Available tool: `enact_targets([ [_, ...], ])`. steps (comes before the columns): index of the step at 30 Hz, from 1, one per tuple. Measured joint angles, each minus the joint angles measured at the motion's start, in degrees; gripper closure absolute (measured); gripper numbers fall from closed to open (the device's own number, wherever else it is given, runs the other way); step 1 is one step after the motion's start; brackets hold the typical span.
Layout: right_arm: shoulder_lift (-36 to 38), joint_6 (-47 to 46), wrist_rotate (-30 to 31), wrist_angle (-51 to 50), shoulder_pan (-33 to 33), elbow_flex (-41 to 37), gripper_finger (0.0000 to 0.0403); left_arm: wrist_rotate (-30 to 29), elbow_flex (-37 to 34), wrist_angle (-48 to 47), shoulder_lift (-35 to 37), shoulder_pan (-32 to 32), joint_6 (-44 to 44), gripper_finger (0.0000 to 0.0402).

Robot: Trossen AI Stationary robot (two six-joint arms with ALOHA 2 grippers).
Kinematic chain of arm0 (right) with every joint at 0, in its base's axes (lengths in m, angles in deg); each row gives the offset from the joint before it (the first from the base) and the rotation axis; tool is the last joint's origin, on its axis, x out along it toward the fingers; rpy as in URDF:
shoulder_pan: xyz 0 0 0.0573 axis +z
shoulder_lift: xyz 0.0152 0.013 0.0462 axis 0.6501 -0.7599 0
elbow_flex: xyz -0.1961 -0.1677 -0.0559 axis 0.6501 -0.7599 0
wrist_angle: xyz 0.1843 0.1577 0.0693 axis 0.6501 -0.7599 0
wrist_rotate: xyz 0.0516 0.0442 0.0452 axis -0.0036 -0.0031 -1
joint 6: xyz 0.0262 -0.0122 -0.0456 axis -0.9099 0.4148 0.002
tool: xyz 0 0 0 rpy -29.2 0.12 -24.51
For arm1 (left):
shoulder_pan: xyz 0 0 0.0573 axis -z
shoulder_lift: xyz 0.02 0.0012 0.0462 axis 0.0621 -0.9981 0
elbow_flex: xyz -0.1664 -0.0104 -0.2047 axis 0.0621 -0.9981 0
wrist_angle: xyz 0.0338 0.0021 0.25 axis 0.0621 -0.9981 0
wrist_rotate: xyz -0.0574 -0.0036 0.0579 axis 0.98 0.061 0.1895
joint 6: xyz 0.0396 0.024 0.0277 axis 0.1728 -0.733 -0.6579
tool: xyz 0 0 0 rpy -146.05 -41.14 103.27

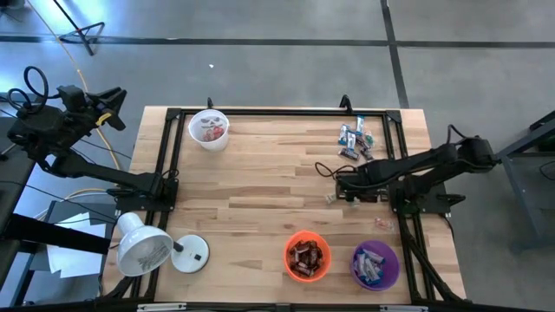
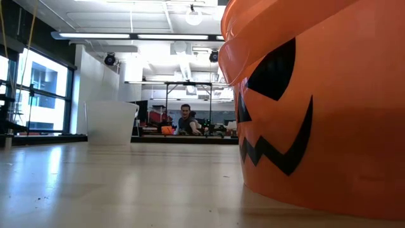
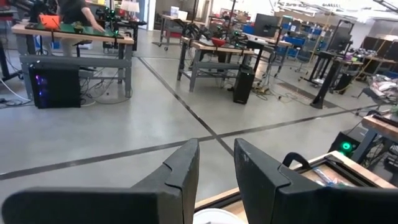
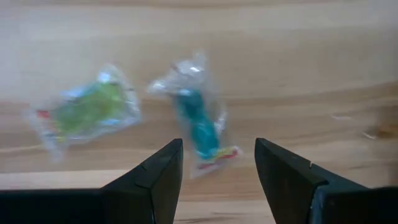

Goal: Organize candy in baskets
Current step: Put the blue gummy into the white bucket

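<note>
Two clear-wrapped sweets lie just ahead of the right gripper (image 4: 217, 165) in the right wrist view, a teal candy (image 4: 198, 118) between the spread fingertips and a green candy (image 4: 87, 112) beside it; from above they are only a pale speck (image 1: 330, 198) at the gripper's tip (image 1: 340, 185), too small to make out. Its fingers stand apart around nothing, the teal one untouched.

Taking the overhead picture as a clock face, the right arm reaches in from 3 o'clock. The pile of loose candy (image 1: 355, 139) lies near 1 o'clock; some individual wrappers there can be told apart. The white basket (image 1: 208, 128) sits near 11 o'clock, the orange basket (image 1: 307, 256) and purple basket (image 1: 375, 265) side by side around 5 o'clock, each with sweets inside. A white lamp (image 1: 146, 249) stands at 7 o'clock.

The left arm waits off the table at 9 o'clock; its gripper (image 3: 216, 168) points across the concrete floor at workbenches, fingers a little apart with nothing between them.

From table height, the orange basket's jack-o'-lantern face (image 2: 316, 101) fills the right half and hides everything behind it, cut off at the frame's edge. Only this view shows the print; a person (image 2: 186, 120) sits far back in the room. The white basket (image 2: 111, 122) shows at a distance. The wooden table (image 1: 260, 195) is pale butcher-block in a black frame.
</note>
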Motion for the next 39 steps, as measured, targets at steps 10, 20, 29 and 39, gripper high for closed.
enact_targets([
  [10,0.0,-1.1,-1.9,7.5,0.0,-4.9,0.0217,-1.3,0.0,0.0,0.0,0.0,0.1,0.0313],
  [20,0.4,-5.2,-2.3,10.2,0.0,-8.5,0.0367,-1.4,0.0,0.0,0.0,0.0,0.0,0.0313],
  [29,0.2,-4.2,-0.1,10.3,0.0,-2.8,0.0397,0.9,0.0,0.0,0.0,0.0,0.0,0.0313],
  [39,0.1,0.5,12.0,9.0,-0.1,12.6,0.0400,11.9,-8.4,0.4,0.0,0.0,3.9,0.0313],
])
